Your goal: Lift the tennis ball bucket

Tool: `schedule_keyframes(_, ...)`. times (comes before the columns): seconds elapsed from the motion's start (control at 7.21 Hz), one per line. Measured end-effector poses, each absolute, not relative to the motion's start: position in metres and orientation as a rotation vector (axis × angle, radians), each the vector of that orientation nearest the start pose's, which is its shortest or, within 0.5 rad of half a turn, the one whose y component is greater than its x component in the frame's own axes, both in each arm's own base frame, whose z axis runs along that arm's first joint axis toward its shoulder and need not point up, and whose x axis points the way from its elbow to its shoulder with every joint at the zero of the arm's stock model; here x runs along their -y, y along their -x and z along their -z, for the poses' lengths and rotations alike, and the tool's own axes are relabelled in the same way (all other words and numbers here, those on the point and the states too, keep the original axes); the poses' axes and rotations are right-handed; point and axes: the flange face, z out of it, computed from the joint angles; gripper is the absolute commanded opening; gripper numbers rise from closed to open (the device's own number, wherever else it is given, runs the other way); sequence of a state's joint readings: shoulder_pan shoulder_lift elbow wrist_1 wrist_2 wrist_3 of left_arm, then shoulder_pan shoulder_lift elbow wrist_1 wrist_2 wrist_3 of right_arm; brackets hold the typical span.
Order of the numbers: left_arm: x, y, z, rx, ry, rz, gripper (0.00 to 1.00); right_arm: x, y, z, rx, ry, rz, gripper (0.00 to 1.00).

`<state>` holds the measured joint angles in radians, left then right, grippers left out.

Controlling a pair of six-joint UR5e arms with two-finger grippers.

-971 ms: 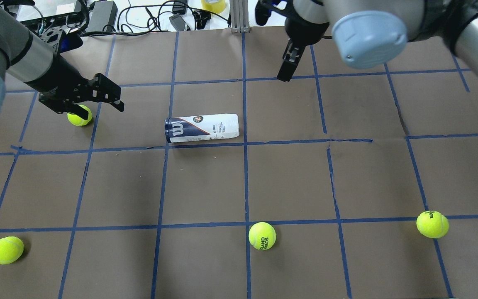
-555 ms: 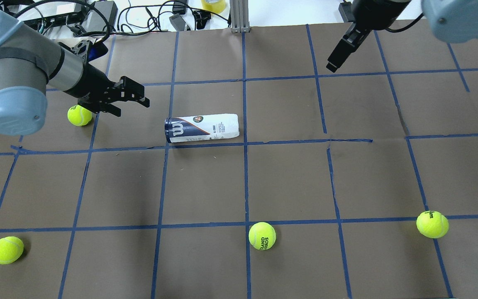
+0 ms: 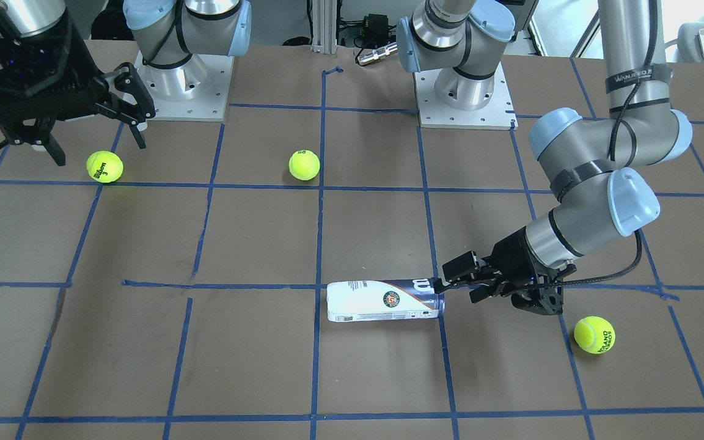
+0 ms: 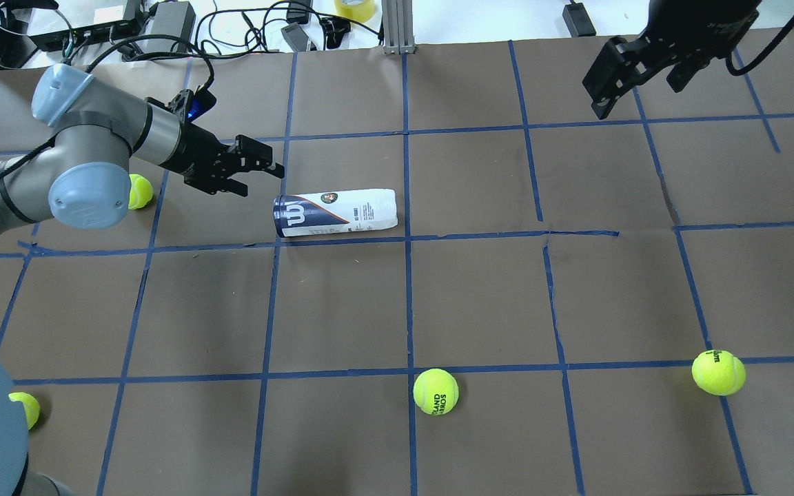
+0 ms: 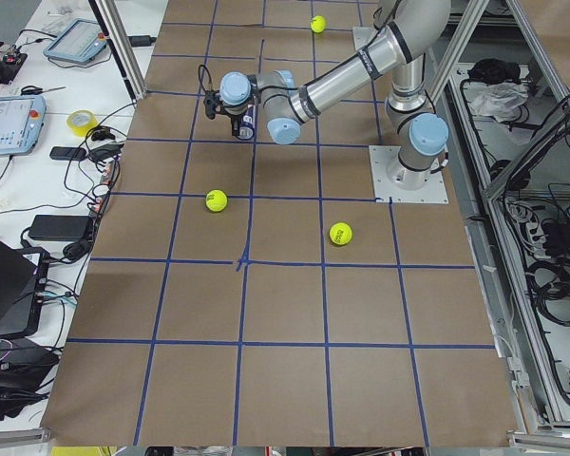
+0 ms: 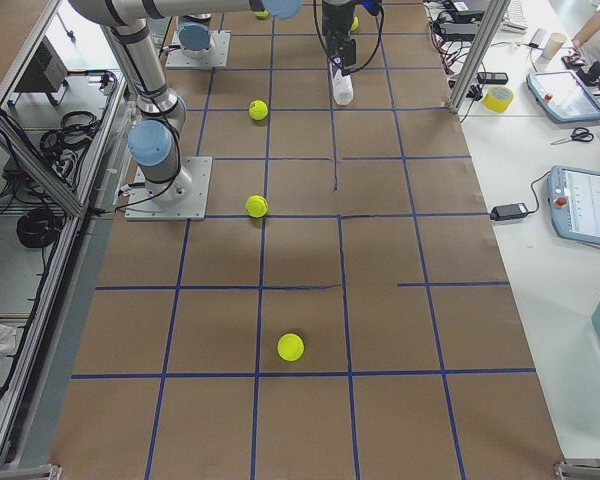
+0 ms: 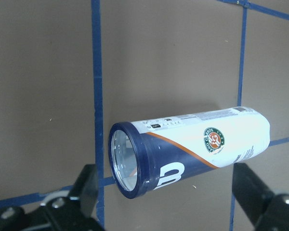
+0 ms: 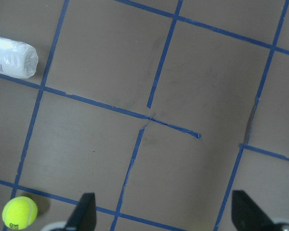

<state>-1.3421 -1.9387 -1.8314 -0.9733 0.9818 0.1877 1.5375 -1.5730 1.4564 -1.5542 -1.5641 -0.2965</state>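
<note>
Left gripper [image 4: 262,179], overhead view, left of centre: jaws spread, holding nothing, its tips just beside the navy end of the can [image 4: 335,212] but not touching it. In my left wrist view the can's clear-bottomed navy end sits low in the frame, between the two dark fingers and ahead of them, so I judge that the jaws are lined up on it but not yet around it.

Right gripper [image 4: 638,98], upper right of the overhead view: jaws also spread and empty, well apart from the can. I do not expect it to take part.

Can: lying on its side on the bench [image 4: 480,296], a little left of centre and above the middle. Its navy end points to frame left and its white end to frame right, and it runs along a blue tape line.

Progress, as I read it: the approach is nearly complete. The can has not been grasped or raised. What remains is to advance the last short way, close on the navy end and lift.

Count:
- cans, one
- balls [image 4: 435,391], five: one partly hidden behind the left arm's elbow, one at the lower left edge, one at lower centre, one at lower right and one beyond the overhead view's right edge
- grippers, two
</note>
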Motion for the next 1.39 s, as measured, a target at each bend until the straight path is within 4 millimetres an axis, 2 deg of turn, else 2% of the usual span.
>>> schedule_keyframes(0.28, 0.599, 0.062, -0.223, 2.506, -0.073, -0.091, 1.0, 0.491, -0.14, -0.546, -3.136, 0.196, 0.127, 1.0)
schedule_keyframes(0.69, 0.597, 0.07, -0.204, 2.481, -0.081, -0.042, 1.0, 0.493, -0.142, -0.538, -3.17, 0.158, 0.1, 1.0)
schedule_keyframes(0.83, 0.594, 0.074, -0.2, 2.478, -0.079, -0.028, 0.79, 0.493, -0.141, -0.537, -3.179, 0.161, 0.098, 1.0)
schedule_keyframes(0.97, 0.593, 0.08, -0.198, 2.478, -0.07, -0.017, 0.7, 0.493, -0.141, -0.536, -3.181, 0.162, 0.096, 1.0)
schedule_keyframes(1.11, 0.592, 0.086, -0.198, 2.478, -0.066, -0.009, 0.38, 0.493, -0.14, -0.536, -3.182, 0.161, 0.095, 1.0)
schedule_keyframes(1.25, 0.591, 0.088, -0.197, 2.478, -0.077, 0.003, 0.0, 0.493, -0.14, -0.536, -3.182, 0.162, 0.094, 1.0)
schedule_keyframes(1.39, 0.592, 0.088, -0.198, 2.477, -0.103, 0.014, 0.0, 0.493, -0.14, -0.536, -3.182, 0.161, 0.094, 1.0)
